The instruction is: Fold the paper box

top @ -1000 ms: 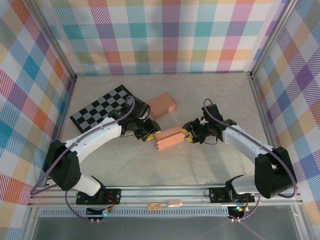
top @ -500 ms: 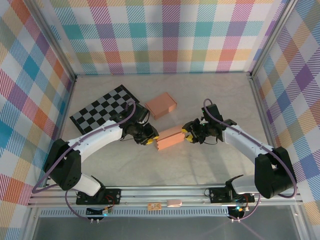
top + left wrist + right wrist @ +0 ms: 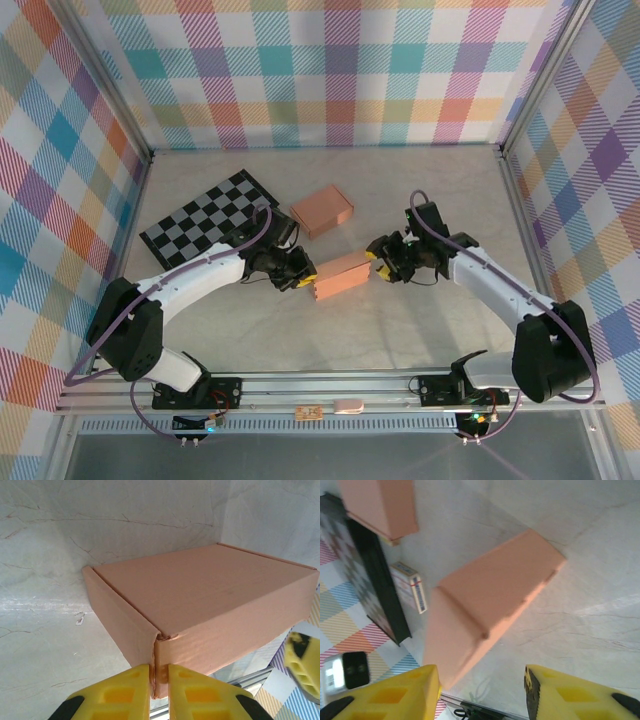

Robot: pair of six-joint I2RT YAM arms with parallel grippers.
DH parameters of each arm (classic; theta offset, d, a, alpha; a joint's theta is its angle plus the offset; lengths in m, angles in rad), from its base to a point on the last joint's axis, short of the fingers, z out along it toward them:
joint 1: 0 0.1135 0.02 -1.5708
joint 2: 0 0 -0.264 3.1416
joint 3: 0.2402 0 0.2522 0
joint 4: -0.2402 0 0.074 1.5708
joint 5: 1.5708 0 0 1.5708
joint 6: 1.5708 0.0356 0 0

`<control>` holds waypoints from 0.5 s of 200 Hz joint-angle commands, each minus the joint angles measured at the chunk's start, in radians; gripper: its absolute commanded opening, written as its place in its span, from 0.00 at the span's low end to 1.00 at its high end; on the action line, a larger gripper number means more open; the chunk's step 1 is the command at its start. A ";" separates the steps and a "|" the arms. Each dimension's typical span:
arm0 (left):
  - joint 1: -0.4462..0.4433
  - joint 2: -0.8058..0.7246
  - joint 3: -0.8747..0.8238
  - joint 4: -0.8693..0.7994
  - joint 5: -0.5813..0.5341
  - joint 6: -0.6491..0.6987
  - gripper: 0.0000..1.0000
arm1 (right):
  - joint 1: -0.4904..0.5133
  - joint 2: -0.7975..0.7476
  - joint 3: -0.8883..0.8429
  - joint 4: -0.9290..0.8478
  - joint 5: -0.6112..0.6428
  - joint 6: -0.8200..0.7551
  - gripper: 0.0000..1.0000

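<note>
Top view: the box (image 3: pixel 340 276) lies on the table (image 3: pixel 420 190) between the two tools. The left gripper (image 3: pixel 300 272) is at its near end. The right gripper (image 3: pixel 380 262) is just off the other end. A second box (image 3: pixel 322 210) sits beyond the left gripper, and past it a board (image 3: pixel 205 215).

Left wrist: the left gripper (image 3: pixel 159 680) is clenched, with the box (image 3: pixel 200 595) corner seam caught between its fingers.

Right wrist: the right gripper (image 3: pixel 480 680) is released, jaws wide. The box (image 3: pixel 490 600) lies straight ahead of them, untouched.

The box looks closed, so this is likely the last seam tuck. Next, the right gripper should brace its end while the left presses the seam flat.
</note>
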 commanded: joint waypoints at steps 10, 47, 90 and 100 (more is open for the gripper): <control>0.006 0.001 -0.034 -0.039 -0.020 0.006 0.14 | -0.008 0.023 0.038 -0.034 0.015 -0.033 0.50; 0.005 0.000 -0.033 -0.040 -0.020 0.008 0.14 | -0.007 0.063 0.012 -0.018 0.011 -0.025 0.46; 0.006 -0.001 -0.036 -0.040 -0.018 0.010 0.13 | -0.008 0.112 -0.015 -0.015 0.015 -0.033 0.41; 0.006 0.000 -0.034 -0.039 -0.017 0.011 0.13 | -0.008 0.113 -0.022 -0.028 0.025 -0.035 0.40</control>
